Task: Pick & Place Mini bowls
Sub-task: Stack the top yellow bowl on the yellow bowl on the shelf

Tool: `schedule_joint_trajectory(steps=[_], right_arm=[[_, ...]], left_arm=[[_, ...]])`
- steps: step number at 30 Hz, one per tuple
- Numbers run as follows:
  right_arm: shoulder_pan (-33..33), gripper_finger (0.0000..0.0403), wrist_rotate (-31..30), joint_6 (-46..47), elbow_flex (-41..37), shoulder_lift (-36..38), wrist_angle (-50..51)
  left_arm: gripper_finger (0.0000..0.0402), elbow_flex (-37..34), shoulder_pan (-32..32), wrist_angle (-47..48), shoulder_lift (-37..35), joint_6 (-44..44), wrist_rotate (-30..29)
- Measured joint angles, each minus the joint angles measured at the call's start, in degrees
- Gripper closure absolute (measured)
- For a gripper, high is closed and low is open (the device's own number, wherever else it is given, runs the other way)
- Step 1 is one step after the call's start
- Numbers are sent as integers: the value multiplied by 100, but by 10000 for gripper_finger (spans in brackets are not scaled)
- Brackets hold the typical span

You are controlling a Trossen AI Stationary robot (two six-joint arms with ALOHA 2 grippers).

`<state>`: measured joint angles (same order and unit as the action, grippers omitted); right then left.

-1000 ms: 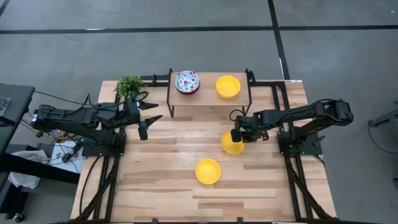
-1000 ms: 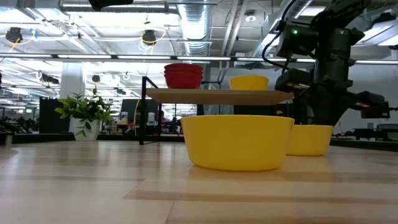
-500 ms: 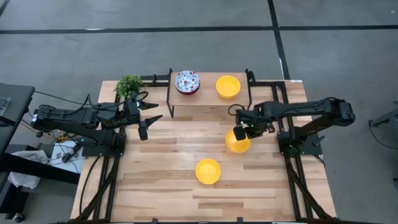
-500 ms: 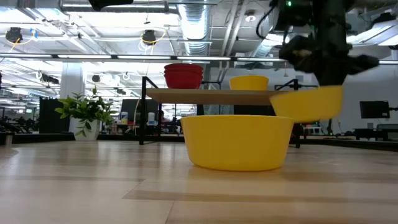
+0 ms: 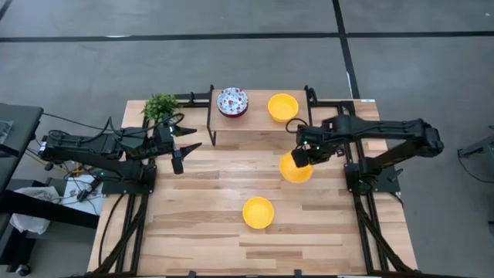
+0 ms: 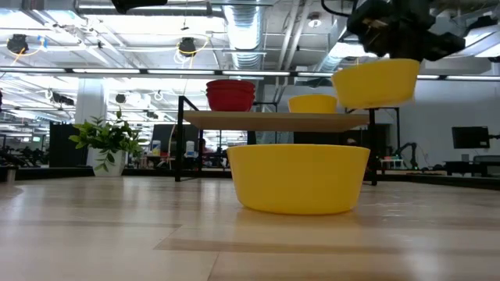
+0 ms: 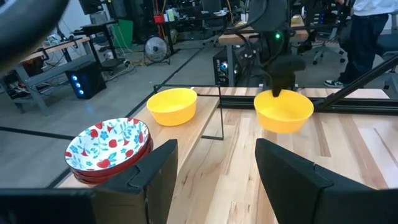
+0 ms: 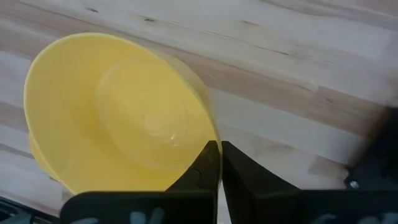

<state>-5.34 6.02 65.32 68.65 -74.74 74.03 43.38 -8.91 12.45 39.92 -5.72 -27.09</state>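
My right gripper (image 5: 301, 154) is shut on a plain yellow mini bowl (image 5: 296, 168), which hangs in the air above shelf height (image 6: 375, 82). A second yellow bowl (image 5: 258, 211) rests on its base on the table near the front middle. On the raised wooden shelf (image 5: 258, 120) at the back sit a stack of floral bowls (image 5: 231, 101) and a third yellow bowl (image 5: 282, 106). My left gripper (image 5: 181, 150) waits open over the table's left side, holding nothing. My right gripper pinches the held bowl's rim (image 8: 210, 138) on its far side, one finger inside the bowl and one outside. The fingers (image 8: 239, 177) come from above, pointing steeply down. The bowl hangs below them, slightly tilted, mouth up and clear of the table.
A small green potted plant (image 5: 160, 106) stands at the far left corner beside the shelf. The shelf's black metal legs (image 6: 181, 140) stand on the table. Bare wood lies between the shelf and the front bowl. A person (image 7: 367, 25) stands beyond the table.
My right gripper has risen with the yellow bowl. The bowl stood on the table a second ago and now hangs above the level of the shelf top. The gripper stayed shut on the rim. The other bowls have not moved.
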Motion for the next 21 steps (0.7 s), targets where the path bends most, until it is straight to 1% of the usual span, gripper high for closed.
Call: schedule_joint_trajectory(steps=[6,10,12,15,21], right_arm=[[0,403,14,9,27,70,71],[0,403,181,-266,160,57,56],[-8,403,200,-290,411,48,40],[-122,403,195,-434,987,44,97],[-497,403,179,-536,2352,46,773]], left_arm=[[187,0,0,-4,-1,-30,-2],[187,0,0,-4,0,-42,-2],[187,0,0,-4,0,-42,-2],[187,0,0,-3,0,-43,-2],[187,0,0,-4,0,-44,-2]])
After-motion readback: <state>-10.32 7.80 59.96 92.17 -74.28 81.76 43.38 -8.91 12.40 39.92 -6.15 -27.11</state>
